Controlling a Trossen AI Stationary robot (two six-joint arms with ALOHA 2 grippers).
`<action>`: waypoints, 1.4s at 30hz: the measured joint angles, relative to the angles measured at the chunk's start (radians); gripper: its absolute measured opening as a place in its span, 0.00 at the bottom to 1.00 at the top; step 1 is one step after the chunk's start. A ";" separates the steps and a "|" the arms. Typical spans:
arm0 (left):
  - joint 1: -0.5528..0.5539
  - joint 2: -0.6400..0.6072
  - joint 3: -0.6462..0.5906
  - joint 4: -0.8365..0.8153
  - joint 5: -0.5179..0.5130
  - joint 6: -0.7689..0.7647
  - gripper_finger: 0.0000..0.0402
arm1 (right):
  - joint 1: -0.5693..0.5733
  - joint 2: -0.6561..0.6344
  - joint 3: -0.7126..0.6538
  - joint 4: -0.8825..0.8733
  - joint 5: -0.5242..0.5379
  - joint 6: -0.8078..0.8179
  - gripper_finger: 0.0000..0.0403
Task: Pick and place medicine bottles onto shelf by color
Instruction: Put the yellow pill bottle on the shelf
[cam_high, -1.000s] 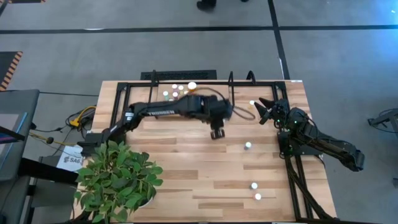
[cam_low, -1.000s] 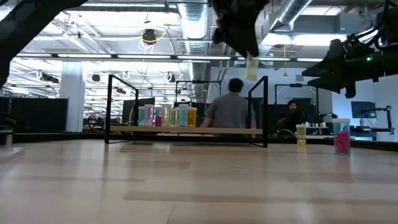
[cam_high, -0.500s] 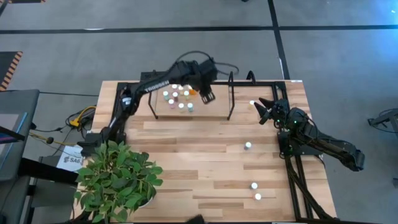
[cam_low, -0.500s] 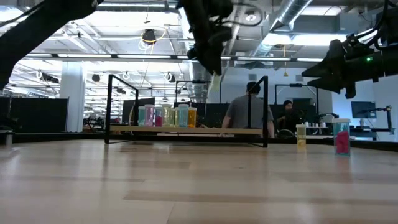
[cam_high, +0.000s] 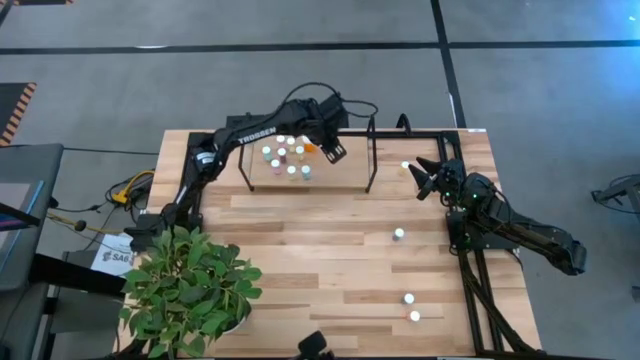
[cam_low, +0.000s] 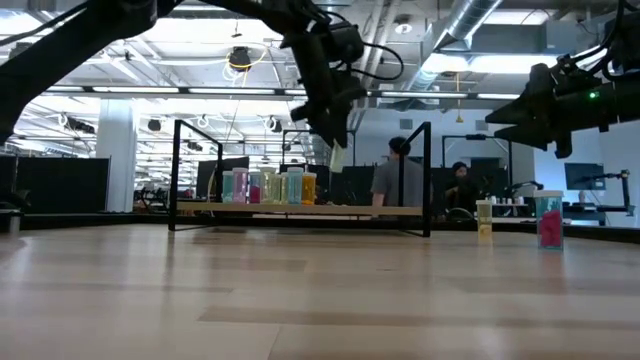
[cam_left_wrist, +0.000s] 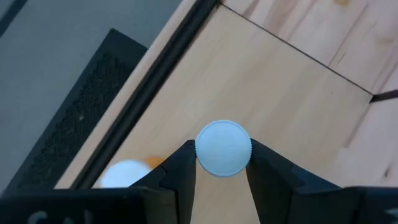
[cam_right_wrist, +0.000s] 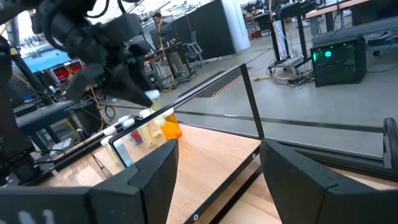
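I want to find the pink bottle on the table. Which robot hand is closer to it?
The right gripper. It hangs open farther back and higher than the pink bottle at the table's right end. The left gripper, holding a bottle, is over the shelf.

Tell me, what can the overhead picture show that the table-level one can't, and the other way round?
Only the overhead view shows the leafy plant at the table's near-left corner and the white caps of four loose bottles on the right side. Only the table-level view shows the bottles' colours side-on, such as the pink-and-teal bottle, and people in the room behind. Both show the shelf with its row of bottles, the left gripper holding a bottle above it, and the right gripper waiting open.
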 joint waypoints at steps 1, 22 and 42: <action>-0.004 0.000 -0.019 0.024 -0.002 -0.001 0.27 | 0.000 0.000 0.000 0.000 0.000 0.000 0.62; 0.032 0.001 -0.266 0.384 -0.051 0.021 0.27 | 0.000 0.000 0.000 0.000 0.000 0.000 0.62; 0.088 0.000 -0.291 0.347 -0.040 -0.014 0.27 | 0.000 0.000 0.000 0.000 0.000 0.000 0.62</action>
